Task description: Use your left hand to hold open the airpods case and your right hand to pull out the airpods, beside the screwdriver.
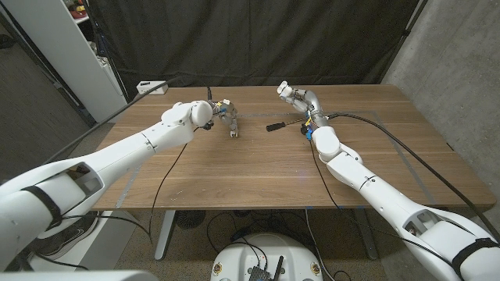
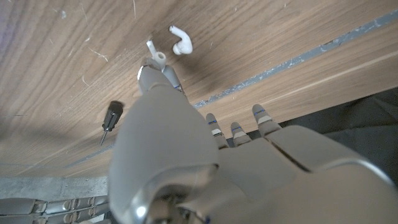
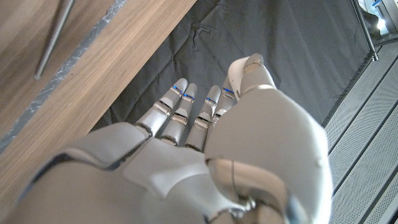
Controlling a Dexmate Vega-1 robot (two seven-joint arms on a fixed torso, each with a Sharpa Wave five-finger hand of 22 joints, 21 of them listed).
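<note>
One small, smooth white airpod lies loose on the grained wooden surface (image 1: 258,172) near the black-handled screwdriver (image 1: 278,125). The left robot hand (image 1: 225,114) hangs close over it, the other airpod at its fingertips. A nudge could shift it. The right robot hand (image 1: 293,94) hovers holding the white case, fingers extended.

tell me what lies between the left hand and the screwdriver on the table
Only bare wooden table: in the head view nothing sits between the left hand and the screwdriver.

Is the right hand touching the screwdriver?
Apart. The head view shows the right hand raised beyond the screwdriver, bare table between them.
</note>
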